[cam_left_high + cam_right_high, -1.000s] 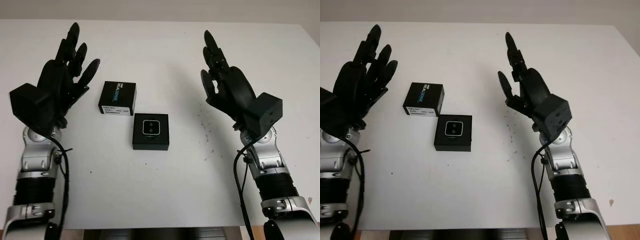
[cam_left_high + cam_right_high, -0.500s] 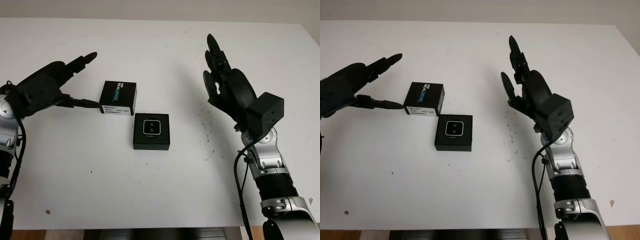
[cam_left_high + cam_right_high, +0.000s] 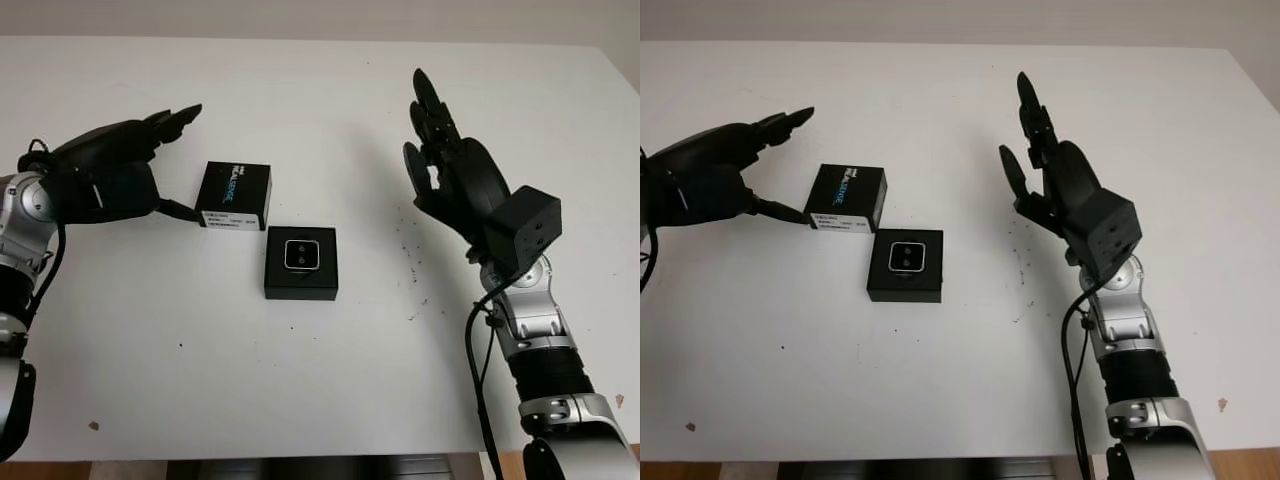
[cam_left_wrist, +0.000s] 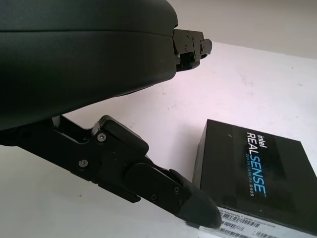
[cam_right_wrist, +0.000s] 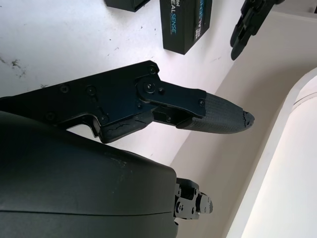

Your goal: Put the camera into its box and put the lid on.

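Note:
The black lid point(image 3: 236, 195) printed "RealSense" lies flat on the white table point(image 3: 200, 350). Just in front and to the right of it sits the open black box point(image 3: 301, 262), with the small camera point(image 3: 301, 254) lying in its middle, lens side up. My left hand point(image 3: 185, 165) is open and low beside the lid's left side. Its thumb point(image 4: 163, 188) reaches to the lid's point(image 4: 257, 181) near left corner, and its fingers hover above the far left edge. My right hand point(image 3: 425, 130) is open, held upright above the table to the right of the box.
Small dark specks point(image 3: 410, 250) mark the table between the box and my right arm. The table's back edge runs along the top of the head views, and its front edge lies close to my body.
My left hand dropped from an upright raised pose and swung in low beside the lid, its thumb now at the lid's corner. The right hand has barely moved.

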